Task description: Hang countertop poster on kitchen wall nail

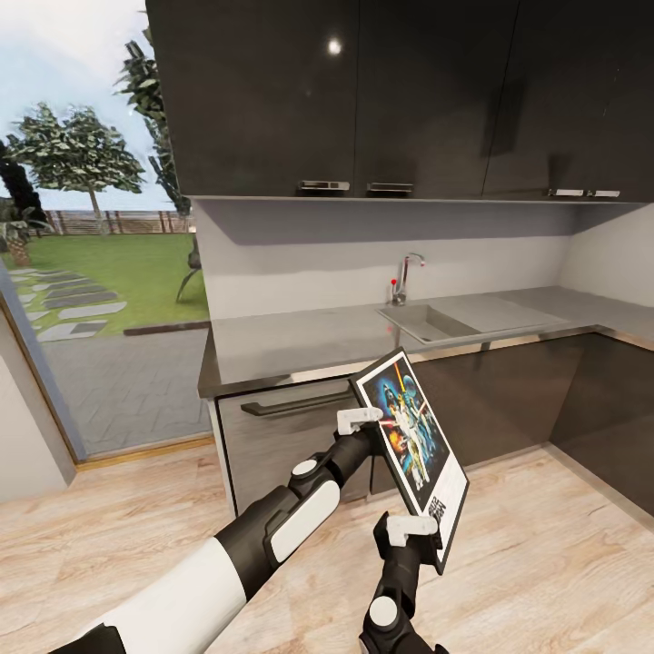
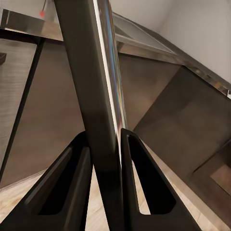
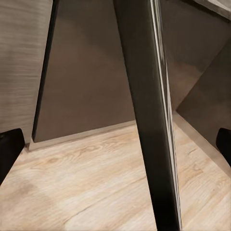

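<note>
Both arms reach out low in the head view. Left gripper (image 1: 363,424) pinches the poster (image 1: 411,445) by its edge; right gripper (image 1: 416,536) sits at the lower edge. It hangs tilted, off the kitchen countertop (image 1: 300,341), over the wooden floor (image 1: 563,545).

From the left wrist, two dark fingers (image 2: 144,183) squeeze the frame edge.

From the right wrist, the fingers (image 3: 9,149) stand wide, well apart from the frame.

I think the left must keep squeezing and carry it slowly; no nail shows yet.
</note>
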You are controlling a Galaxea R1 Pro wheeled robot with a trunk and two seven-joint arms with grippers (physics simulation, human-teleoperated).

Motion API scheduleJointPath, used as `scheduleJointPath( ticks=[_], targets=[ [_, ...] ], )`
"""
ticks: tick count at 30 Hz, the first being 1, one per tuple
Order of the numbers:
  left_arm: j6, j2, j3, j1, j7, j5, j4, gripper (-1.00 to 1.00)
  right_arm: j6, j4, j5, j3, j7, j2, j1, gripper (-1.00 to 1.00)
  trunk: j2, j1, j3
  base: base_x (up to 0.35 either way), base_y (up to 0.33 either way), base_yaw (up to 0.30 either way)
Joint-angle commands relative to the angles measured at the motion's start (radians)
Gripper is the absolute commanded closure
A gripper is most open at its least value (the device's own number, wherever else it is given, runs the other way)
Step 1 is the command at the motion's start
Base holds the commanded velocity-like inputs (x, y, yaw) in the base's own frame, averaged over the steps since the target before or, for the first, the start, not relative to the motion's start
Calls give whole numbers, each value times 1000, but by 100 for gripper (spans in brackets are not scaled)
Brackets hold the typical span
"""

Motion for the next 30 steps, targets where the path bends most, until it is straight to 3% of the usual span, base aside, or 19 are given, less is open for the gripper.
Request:
scheduleJointPath(
  ticks=[1, 30],
  targets=[
    [3, 0, -1, -1, 6, 4, -1, 100, 4, 1, 4, 1, -4, 0, -1, -100, -1, 0, -1, 0, 0, 0],
    [3, 0, -1, -1, 6, 4, -1, 100, 2, -8, 4, 5, -5, 1, 3, -100, -1, 0, -1, 0, 0, 0]
  ],
)
